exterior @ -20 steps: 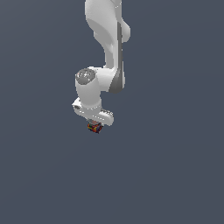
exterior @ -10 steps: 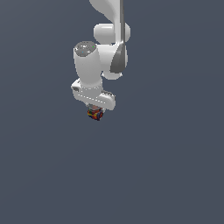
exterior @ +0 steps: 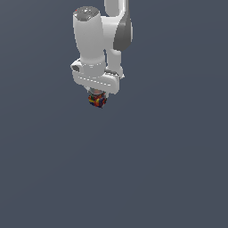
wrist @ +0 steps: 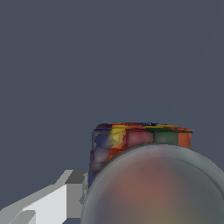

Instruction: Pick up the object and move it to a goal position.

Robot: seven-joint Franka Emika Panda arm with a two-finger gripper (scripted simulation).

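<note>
The object [exterior: 97, 100] is a tiny dark blocky thing with red, yellow and blue specks, hanging just under the white hand of the arm in the exterior view. My gripper [exterior: 96, 98] is shut on it, and the fingers are mostly hidden behind the hand. In the wrist view the object [wrist: 131, 142] fills much of the lower half of the frame close up, its greyish round top [wrist: 153, 188] toward the camera, with one pale finger [wrist: 52, 203] beside it. It hangs in the air with nothing under it.
The white arm [exterior: 95, 40] comes down from the upper edge of the exterior view. Around it lies only a flat dark grey-blue ground.
The arm has risen with the object held in the gripper, and the hand looks larger in the exterior view. The grip has not changed.
</note>
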